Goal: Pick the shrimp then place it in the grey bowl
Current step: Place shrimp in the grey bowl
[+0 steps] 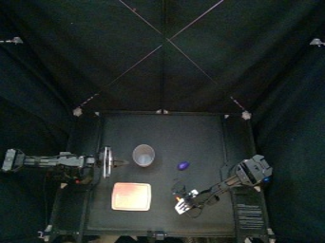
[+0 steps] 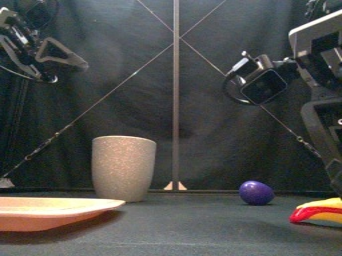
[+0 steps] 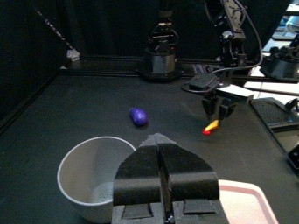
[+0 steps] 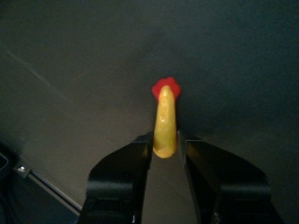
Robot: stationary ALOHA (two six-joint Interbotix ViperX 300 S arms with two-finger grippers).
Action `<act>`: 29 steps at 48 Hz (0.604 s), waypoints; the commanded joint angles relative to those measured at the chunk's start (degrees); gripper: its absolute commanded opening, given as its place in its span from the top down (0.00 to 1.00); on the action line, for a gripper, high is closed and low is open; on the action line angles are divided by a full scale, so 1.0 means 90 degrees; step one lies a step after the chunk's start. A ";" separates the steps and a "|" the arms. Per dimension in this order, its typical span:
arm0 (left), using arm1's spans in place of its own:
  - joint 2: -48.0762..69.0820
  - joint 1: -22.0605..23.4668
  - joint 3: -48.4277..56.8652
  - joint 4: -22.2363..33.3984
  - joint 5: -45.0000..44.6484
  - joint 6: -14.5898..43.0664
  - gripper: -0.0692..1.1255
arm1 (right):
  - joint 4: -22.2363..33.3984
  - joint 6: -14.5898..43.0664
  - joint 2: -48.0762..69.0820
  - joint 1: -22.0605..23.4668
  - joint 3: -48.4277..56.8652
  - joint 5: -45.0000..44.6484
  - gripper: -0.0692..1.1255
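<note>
Pink flat plastic tray [image 2: 54, 210] lies nearest in the front view, at that frame's 7 o'clock. Behind it stands the tall grey speckled cup [image 2: 123, 167], with a small purple round toy [image 2: 255, 192] at the cup's 3 o'clock. At the tray's 3 o'clock in the top view, the yellow toy shrimp [image 2: 318, 210] with a red end sits at table level. The right wrist view shows the right gripper [image 4: 167, 144] clamped on the shrimp's yellow end. Only the left wrist view shows the left gripper [image 3: 158, 140] pressed closed, holding nothing, raised at the cup's 9 o'clock.
</note>
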State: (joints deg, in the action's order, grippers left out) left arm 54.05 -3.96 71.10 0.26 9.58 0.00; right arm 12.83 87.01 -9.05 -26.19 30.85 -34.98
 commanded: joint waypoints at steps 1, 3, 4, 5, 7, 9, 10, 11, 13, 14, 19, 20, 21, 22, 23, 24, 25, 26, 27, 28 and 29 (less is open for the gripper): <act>-0.0029 -0.0010 -0.0078 -0.0010 0.0059 0.0010 0.81 | -0.0029 0.0000 0.0068 0.0049 -0.0010 0.0088 0.36; -0.0029 -0.0010 -0.0078 0.0000 0.0068 0.0010 0.81 | -0.0029 0.0000 0.0029 0.0049 0.0000 0.0117 0.36; -0.0029 -0.0010 -0.0078 -0.0010 0.0068 0.0010 0.81 | -0.0029 0.0000 0.0010 0.0049 0.0000 0.0127 0.36; -0.0029 0.0000 -0.0078 -0.0010 0.0068 0.0010 0.81 | -0.0039 0.0000 -0.0020 0.0059 0.0000 0.0137 0.36; -0.0029 -0.0010 -0.0078 0.0000 0.0068 0.0010 0.81 | -0.0039 0.0000 -0.0039 0.0059 -0.0010 0.0137 0.37; -0.0029 -0.0010 -0.0078 0.0000 0.0068 0.0010 0.81 | -0.0039 -0.0010 -0.0059 0.0059 -0.0020 0.0137 0.37; -0.0029 -0.0010 -0.0078 -0.0010 0.0068 0.0010 0.81 | -0.0039 -0.0020 -0.0059 0.0059 -0.0029 0.0146 0.38; -0.0029 -0.0010 -0.0078 0.0000 0.0068 0.0010 0.81 | -0.0029 -0.0010 -0.0039 0.0059 -0.0039 0.0127 0.39; -0.0029 -0.0010 -0.0078 -0.0010 0.0068 0.0010 0.81 | -0.0029 -0.0020 -0.0020 0.0059 -0.0059 0.0127 0.41; -0.0029 -0.0010 -0.0078 -0.0010 0.0068 0.0010 0.81 | -0.0029 -0.0010 0.0000 0.0068 -0.0068 0.0117 0.42; -0.0029 -0.0010 -0.0078 0.0000 0.0068 0.0010 0.81 | -0.0010 -0.0020 0.0098 0.0059 -0.0098 0.0078 0.49; -0.0029 -0.0010 -0.0078 -0.0010 0.0068 0.0010 0.81 | 0.0010 -0.0020 0.0107 0.0059 -0.0107 0.0059 0.50; -0.0029 -0.0010 -0.0068 0.0000 0.0068 0.0010 0.81 | 0.0029 -0.0020 0.0127 0.0068 -0.0117 0.0059 0.51; -0.0029 -0.0010 -0.0078 -0.0010 0.0068 0.0010 0.81 | 0.0059 -0.0029 0.0156 0.0068 -0.0137 0.0039 0.53; -0.0029 -0.0010 -0.0078 -0.0010 0.0068 0.0010 0.81 | 0.0088 -0.0039 0.0176 0.0088 -0.0146 0.0020 0.54; -0.0029 0.0000 -0.0078 -0.0010 0.0068 0.0010 0.81 | 0.0127 -0.0059 0.0195 0.0098 -0.0176 0.0010 0.54; -0.0029 -0.0010 -0.0068 -0.0010 0.0068 0.0010 0.81 | 0.0186 -0.0078 0.0244 0.0127 -0.0205 0.0010 0.54; -0.0029 0.0000 -0.0078 -0.0010 0.0068 0.0010 0.81 | 0.0254 -0.0088 0.0264 0.0146 -0.0234 0.0000 0.54; -0.0029 -0.0010 -0.0078 -0.0010 0.0068 0.0010 0.81 | 0.0342 -0.0098 0.0293 0.0186 -0.0264 -0.0010 0.54; -0.0029 -0.0010 -0.0068 -0.0010 0.0068 0.0010 0.81 | 0.0449 -0.0098 0.0332 0.0225 -0.0303 -0.0020 0.54; -0.0029 -0.0010 -0.0068 -0.0010 0.0068 0.0010 0.81 | 0.0566 -0.0098 0.0381 0.0273 -0.0342 -0.0020 0.54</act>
State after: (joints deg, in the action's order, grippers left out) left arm 54.05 -3.96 71.19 0.18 9.67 0.00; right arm 15.47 86.22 -9.40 -25.22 29.88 -35.07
